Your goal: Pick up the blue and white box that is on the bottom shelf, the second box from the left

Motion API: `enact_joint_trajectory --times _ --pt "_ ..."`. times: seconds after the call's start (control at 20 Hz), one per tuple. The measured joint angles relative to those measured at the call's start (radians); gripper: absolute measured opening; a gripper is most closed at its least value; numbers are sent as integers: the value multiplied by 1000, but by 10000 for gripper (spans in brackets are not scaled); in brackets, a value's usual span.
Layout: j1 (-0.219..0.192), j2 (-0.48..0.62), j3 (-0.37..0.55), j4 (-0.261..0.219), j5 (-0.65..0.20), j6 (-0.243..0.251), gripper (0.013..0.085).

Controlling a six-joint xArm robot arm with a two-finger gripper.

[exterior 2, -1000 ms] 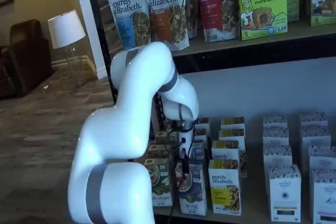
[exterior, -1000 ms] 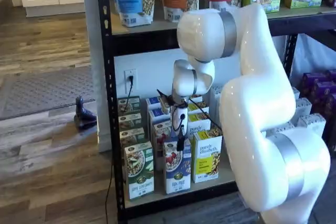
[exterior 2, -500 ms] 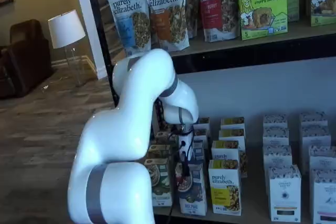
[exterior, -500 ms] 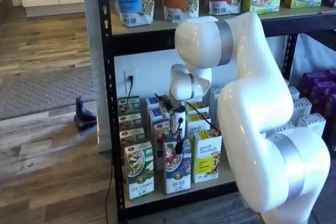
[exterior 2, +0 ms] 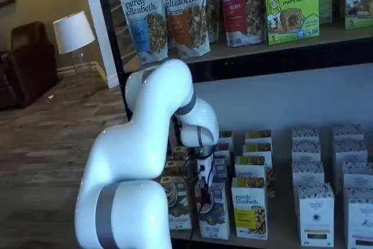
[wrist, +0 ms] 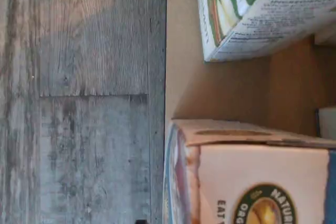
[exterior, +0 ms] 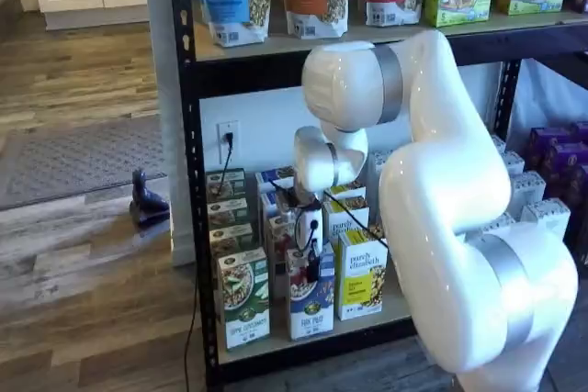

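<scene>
The blue and white box [exterior: 310, 308] stands at the front of the bottom shelf [exterior: 397, 305], between a green-and-white box and a yellow box; it also shows in a shelf view [exterior 2: 214, 218]. My gripper [exterior: 312, 267] hangs straight down with its black fingers at the top edge of this box, as both shelf views [exterior 2: 205, 194] show. The fingers are open, and they do not grip the box. The wrist view looks down on the box's top flap and side [wrist: 247, 179] and on the shelf's front edge [wrist: 181, 77].
The green-and-white box [exterior: 243, 305] and the yellow "purely elizabeth" box [exterior: 360, 274] flank the target, with more rows behind. The higher board's black beam [exterior: 266, 69] is behind the upper part of the arm. White boxes [exterior 2: 315, 214] stand further right. Wooden floor [wrist: 79, 98] lies below the shelf edge.
The arm has lowered over the last second. The gripper has come down from just above the blue and white box to its top edge.
</scene>
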Motion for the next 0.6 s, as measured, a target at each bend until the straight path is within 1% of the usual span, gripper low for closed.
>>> enact_joint_trajectory --times 0.35,0.6 --pt "3 28 -15 -14 -15 14 850" --pt "6 42 -26 -2 -18 7 850"
